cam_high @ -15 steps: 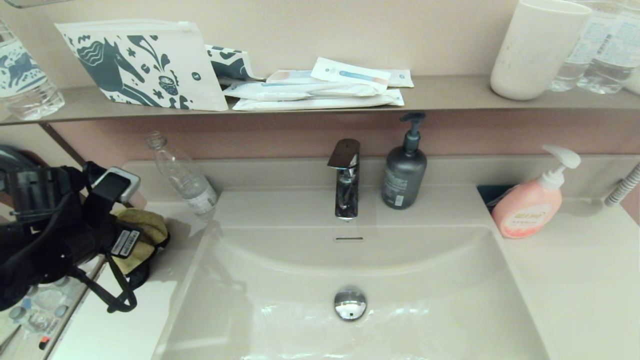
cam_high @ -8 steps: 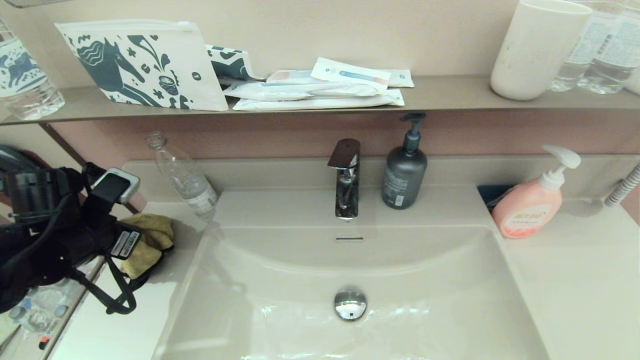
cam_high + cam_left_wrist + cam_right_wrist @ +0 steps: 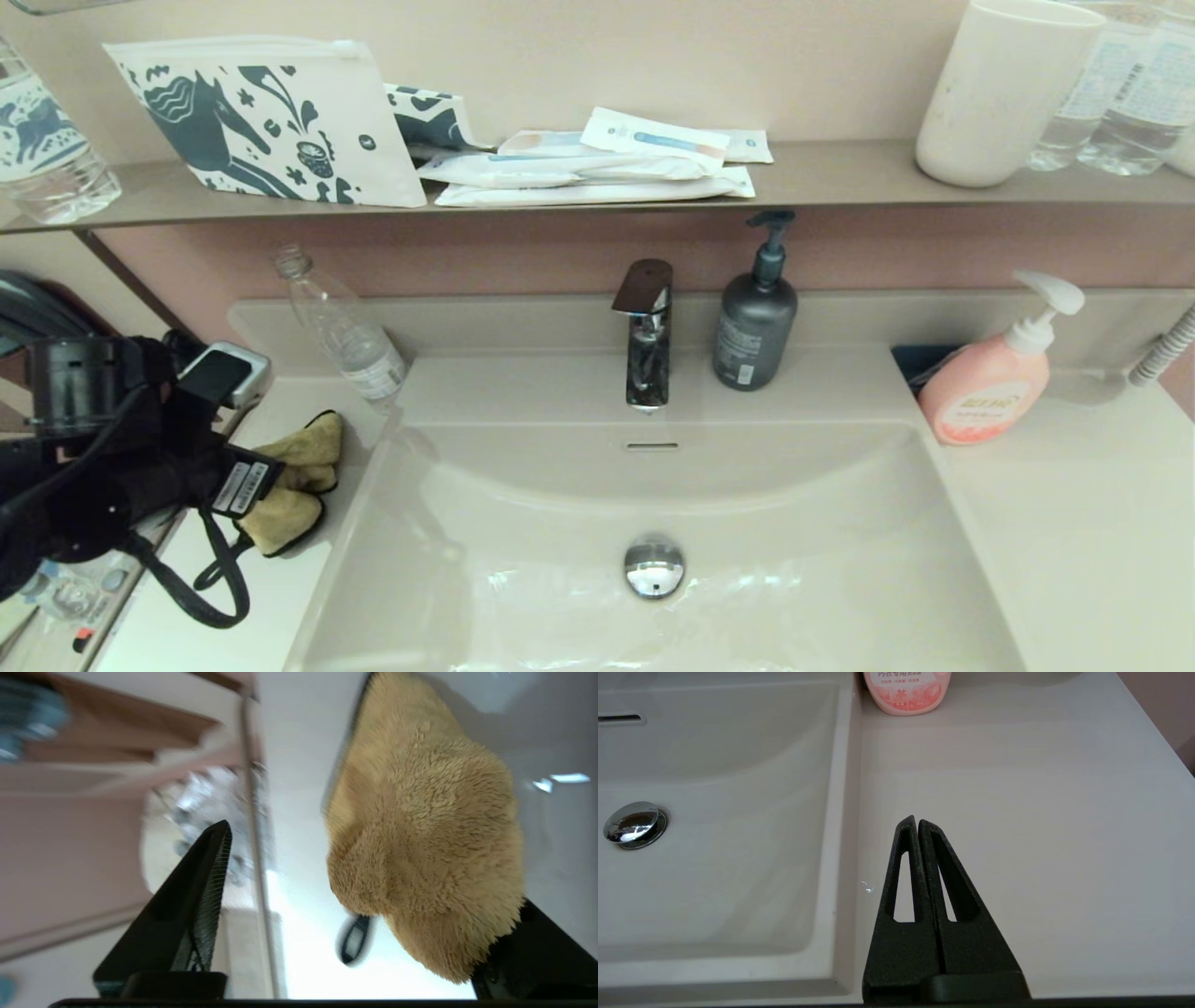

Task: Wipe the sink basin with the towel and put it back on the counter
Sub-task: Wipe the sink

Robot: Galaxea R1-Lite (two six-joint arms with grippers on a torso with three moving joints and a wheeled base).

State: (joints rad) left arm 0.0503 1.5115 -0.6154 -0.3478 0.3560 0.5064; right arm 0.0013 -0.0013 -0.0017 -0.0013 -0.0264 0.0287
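Small mustard-yellow fluffy terry towel (image 3: 291, 483) with black trim, just beside the black left gripper (image 3: 369, 933). Glossy off-white rectangular sink basin (image 3: 523, 560), round chrome drain plug (image 3: 653, 566). Pink pump bottle (image 3: 907, 690) beyond the black right gripper (image 3: 916, 821); dark grey pump bottle (image 3: 754, 317); white pouch with navy horse print (image 3: 266, 121).

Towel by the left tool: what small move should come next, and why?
Probably draw the left tool up and away from the towel. The towel lies on the counter beside the sink basin, and the tool's fingers stand open, not gripping it. The right tool rests shut over the counter.
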